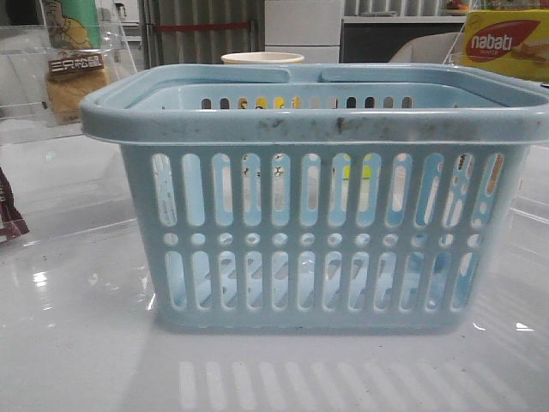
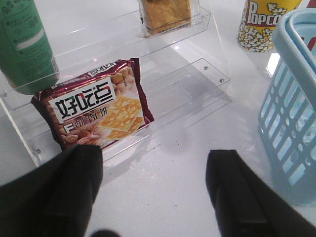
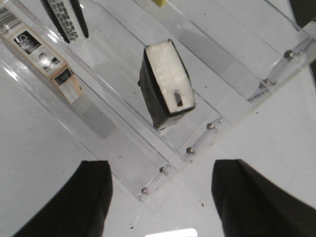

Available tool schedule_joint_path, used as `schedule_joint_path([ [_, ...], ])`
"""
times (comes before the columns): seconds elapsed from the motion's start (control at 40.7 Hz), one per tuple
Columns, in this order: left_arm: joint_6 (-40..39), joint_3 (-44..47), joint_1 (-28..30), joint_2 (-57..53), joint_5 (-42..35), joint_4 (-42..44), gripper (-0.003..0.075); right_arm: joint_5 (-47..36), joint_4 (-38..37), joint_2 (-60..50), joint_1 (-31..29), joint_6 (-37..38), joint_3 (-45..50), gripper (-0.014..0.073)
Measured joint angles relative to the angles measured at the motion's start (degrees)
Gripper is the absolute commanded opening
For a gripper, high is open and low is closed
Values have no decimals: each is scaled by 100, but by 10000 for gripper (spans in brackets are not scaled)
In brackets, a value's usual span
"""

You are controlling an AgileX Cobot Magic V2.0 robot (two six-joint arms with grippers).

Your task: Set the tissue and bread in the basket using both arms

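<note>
The light-blue slotted basket (image 1: pixel 317 223) fills the middle of the front view; its side also shows in the left wrist view (image 2: pixel 291 108). The bread (image 1: pixel 75 81), golden-brown with a dark label, stands on a clear shelf at the back left; it also shows in the left wrist view (image 2: pixel 165 14). The tissue (image 3: pixel 165 84), a small dark pack with a white face, lies on a clear acrylic shelf in the right wrist view. My left gripper (image 2: pixel 154 190) is open and empty over the table before the shelf. My right gripper (image 3: pixel 162 197) is open and empty, short of the tissue.
A maroon cracker packet (image 2: pixel 96 108) and a green bottle (image 2: pixel 24 44) sit on the left clear shelf (image 2: pixel 197 84). A popcorn cup (image 2: pixel 264 24) stands behind the basket. A yellow-red nabati box (image 1: pixel 506 43) is at the back right. A long box (image 3: pixel 42 59) lies near the tissue.
</note>
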Motion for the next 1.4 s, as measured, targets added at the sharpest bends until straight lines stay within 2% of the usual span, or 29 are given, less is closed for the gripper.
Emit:
schedule_joint_path([
  [0.442, 0, 0, 0, 0, 0, 0, 509, -388, -224, 856, 0, 0, -408, 540],
  [0.86, 0, 0, 0, 0, 0, -10, 509, -1058, -420, 1008, 0, 0, -408, 540],
  [1.277, 0, 0, 0, 0, 0, -20, 509, -1089, -441, 1340, 0, 0, -408, 539],
  [1.326, 0, 0, 0, 0, 0, -20, 509, -1089, -464, 1378, 0, 0, -408, 526],
  [1.4, 0, 0, 0, 0, 0, -20, 509, -1102, -478, 1405, 0, 0, -422, 450],
])
